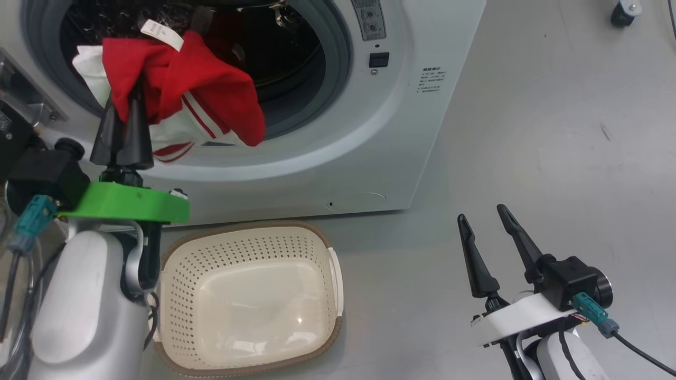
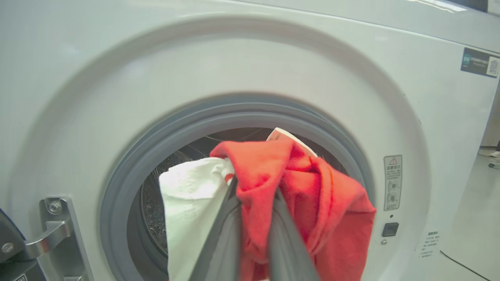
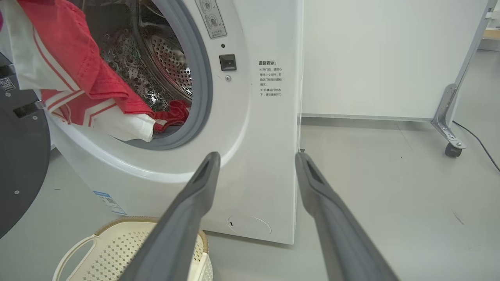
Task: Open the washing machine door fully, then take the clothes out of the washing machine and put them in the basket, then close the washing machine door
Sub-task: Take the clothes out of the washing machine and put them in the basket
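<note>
Item: left gripper (image 1: 127, 103), at 10 o'clock in the head view; fingers pinched nearly together on a fold of the clothes (image 1: 211, 89), the tips buried in red fabric. Held article: red garment with white panel, striped trim and white tag on top, draped over the lower lip of the grey gasket (image 1: 338, 63) and hanging partly outside the washing machine (image 1: 401, 132); a further bit of red lies on the gasket at the mouth of the steel drum (image 3: 172, 62). Right gripper (image 1: 480, 212), at 4 o'clock, fingers spread wide, touching nothing, above bare grey floor (image 1: 554, 158) well apart from the machine's corner edge. Basket (image 1: 248, 226), at 6 to 7 o'clock, on the floor just beside the machine's front base, below the hanging garment and beside the left forearm. Washing machine door (image 3: 23, 156) swung out at 9 o'clock in the right wrist view. Open floor at 2 to 3 o'clock; a caster (image 3: 453, 150) stands far right
</note>
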### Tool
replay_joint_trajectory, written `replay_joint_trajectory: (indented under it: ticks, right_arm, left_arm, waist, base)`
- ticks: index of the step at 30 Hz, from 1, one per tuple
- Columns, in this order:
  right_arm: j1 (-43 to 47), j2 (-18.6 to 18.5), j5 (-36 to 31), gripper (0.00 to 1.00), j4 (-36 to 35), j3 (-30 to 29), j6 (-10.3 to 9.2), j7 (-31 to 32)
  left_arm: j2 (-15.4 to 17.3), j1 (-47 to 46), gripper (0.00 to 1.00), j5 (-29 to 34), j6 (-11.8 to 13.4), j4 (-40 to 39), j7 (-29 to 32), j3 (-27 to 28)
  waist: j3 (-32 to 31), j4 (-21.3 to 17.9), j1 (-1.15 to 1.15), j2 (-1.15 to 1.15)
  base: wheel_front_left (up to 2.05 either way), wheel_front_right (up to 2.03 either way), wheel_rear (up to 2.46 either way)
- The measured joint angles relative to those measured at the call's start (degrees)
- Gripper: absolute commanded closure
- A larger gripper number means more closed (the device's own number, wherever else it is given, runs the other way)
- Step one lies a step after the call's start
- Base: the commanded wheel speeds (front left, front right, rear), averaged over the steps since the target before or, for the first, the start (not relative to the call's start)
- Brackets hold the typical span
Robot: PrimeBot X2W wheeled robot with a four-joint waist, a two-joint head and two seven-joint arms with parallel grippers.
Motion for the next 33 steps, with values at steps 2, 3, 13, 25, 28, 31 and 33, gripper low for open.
replay_joint_trajectory:
  ticks: [2,3,13,25,28,31,33]
  right_arm:
    - [0.4,0.0,0.0,0.0,0.0,0.3,0.01,0.0]
    - [0.4,0.0,0.0,0.0,-0.1,0.4,0.03,0.0]
    - [0.4,0.0,-0.1,0.0,-1.3,0.7,0.51,0.0]
    - [-0.2,0.0,-0.1,0.0,-3.3,1.9,0.59,0.0]
    - [-1.1,0.0,-0.1,0.0,-3.6,2.1,0.59,0.0]
    - [-1.5,0.0,-0.1,0.0,-4.2,1.8,0.59,0.0]
    - [-1.9,0.0,-0.1,0.0,-4.4,1.9,0.59,0.0]
  left_arm:
    - [-0.3,1.8,1.0,0.0,0.0,-1.5,0.0,-0.3]
    - [-0.4,2.7,1.0,0.0,0.3,-2.1,0.0,-0.5]
    - [-2.2,13.0,1.0,-0.8,1.0,0.1,1.5,-4.4]
    - [-2.6,14.8,1.0,-1.1,0.8,9.7,3.2,-7.6]
    - [-2.5,13.9,1.0,-1.0,0.4,13.2,3.2,-7.9]
    - [-2.7,11.7,1.0,-0.9,-0.1,16.6,3.2,-8.7]
    - [-2.7,9.9,1.0,-0.8,-0.2,19.2,3.4,-8.8]
  waist:
    - [-0.7,0.4,0.0,0.0]
    - [-0.9,0.6,0.0,0.0]
    - [-0.1,0.9,0.0,0.0]
    - [4.4,-1.1,0.0,0.0]
    - [5.9,-1.7,0.0,0.0]
    - [7.6,-2.3,0.0,0.0]
    - [8.7,-2.6,0.0,0.0]
  base:
    - [0.0,0.0,0.0]
    - [0.0,0.0,0.0]
    - [0.0,0.0,0.0]
    - [0.0,0.0,0.0]
    - [0.0,0.0,0.0]
    - [0.0,0.0,0.0]
    - [0.0,0.0,0.0]
